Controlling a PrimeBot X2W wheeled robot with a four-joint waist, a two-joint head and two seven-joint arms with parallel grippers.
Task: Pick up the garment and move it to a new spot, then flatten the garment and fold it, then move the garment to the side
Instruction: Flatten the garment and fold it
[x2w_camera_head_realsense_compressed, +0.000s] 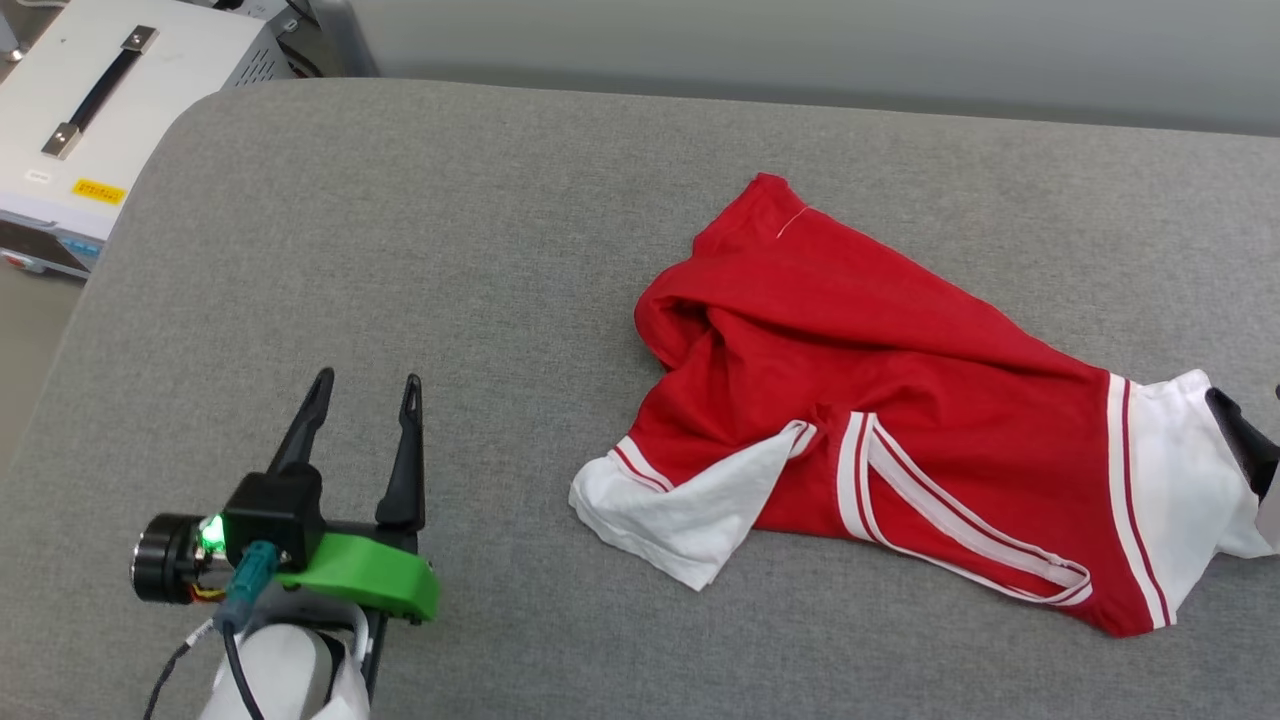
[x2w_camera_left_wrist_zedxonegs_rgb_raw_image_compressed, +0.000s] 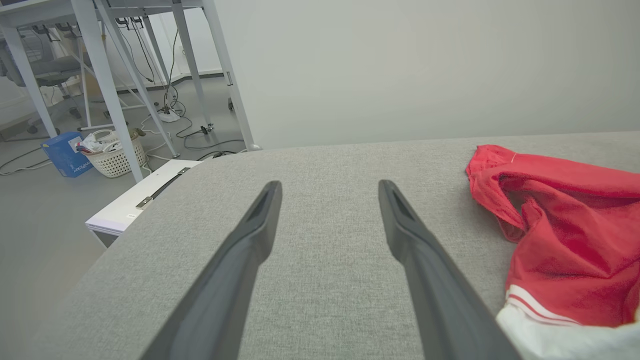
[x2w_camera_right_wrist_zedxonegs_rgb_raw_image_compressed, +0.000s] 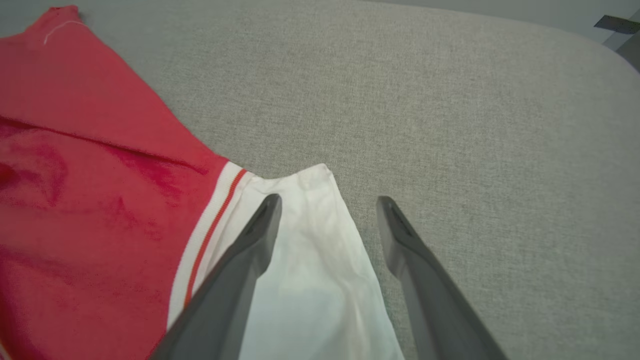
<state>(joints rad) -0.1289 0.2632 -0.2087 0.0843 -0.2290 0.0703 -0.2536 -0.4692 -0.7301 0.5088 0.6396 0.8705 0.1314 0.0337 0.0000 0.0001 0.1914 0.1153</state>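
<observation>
On the right half of the grey fabric-topped table (x2w_camera_head_realsense_compressed: 400, 250): the garment (x2w_camera_head_realsense_compressed: 880, 360), rumpled, long axis slanting from a red corner at the far middle to a white sleeve (x2w_camera_head_realsense_compressed: 1180, 470) at the near right. Striped V-neck trim (x2w_camera_head_realsense_compressed: 853, 480) toward the near edge.

Beyond the table, a pale wall (x2w_camera_head_realsense_compressed: 800, 40). Off its far left corner, a white case (x2w_camera_head_realsense_compressed: 90, 110) with a black handle. Farther off, white frame legs (x2w_camera_left_wrist_zedxonegs_rgb_raw_image_compressed: 105, 90), cables (x2w_camera_left_wrist_zedxonegs_rgb_raw_image_compressed: 165, 100) and a basket (x2w_camera_left_wrist_zedxonegs_rgb_raw_image_compressed: 112, 155) on grey floor (x2w_camera_left_wrist_zedxonegs_rgb_raw_image_compressed: 40, 240).

Left hand (x2w_camera_head_realsense_compressed: 367, 380) low at the near left, fingers spread wide, empty, well apart from the cloth. Right hand (x2w_camera_right_wrist_zedxonegs_rgb_raw_image_compressed: 328, 199) at that sleeve, fingers parted wide, one above white cloth, one above bare table, nothing clamped.
</observation>
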